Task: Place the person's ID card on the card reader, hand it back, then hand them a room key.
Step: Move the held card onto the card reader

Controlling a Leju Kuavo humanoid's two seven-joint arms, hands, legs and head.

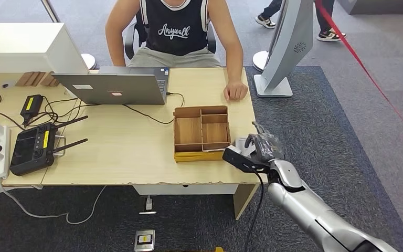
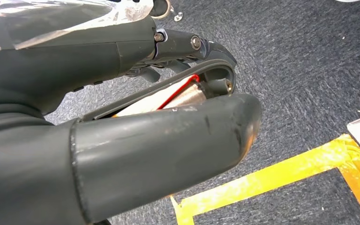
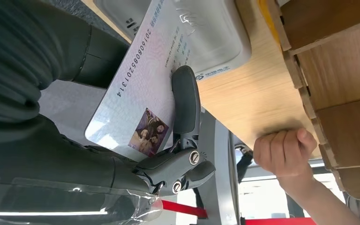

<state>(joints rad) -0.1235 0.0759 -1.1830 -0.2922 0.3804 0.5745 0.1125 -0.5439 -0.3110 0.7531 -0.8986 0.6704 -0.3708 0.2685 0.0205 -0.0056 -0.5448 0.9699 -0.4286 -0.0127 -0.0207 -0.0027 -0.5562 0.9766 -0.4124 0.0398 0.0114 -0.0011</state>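
Step in hand: we are pinching the ID card (image 3: pixel 136 101) in our right hand (image 1: pixel 257 147), resting it over the card reader (image 3: pixel 206 37) beside the wooden tray (image 1: pixel 201 132); next, probably lifting toward the person's fist (image 1: pixel 236 92).

ID card (image 3: pixel 136 98): pale, glossy rectangle with a printed number along 1 edge and a small photo near 1 corner; held flat, 1 end lying over the card reader, the rest hanging past it.
Card reader (image 3: pixel 215 33): white, rounded, flat box on the wooden desktop, just beside the wooden divider tray, at the desk's right front corner (image 1: pixel 240 143).
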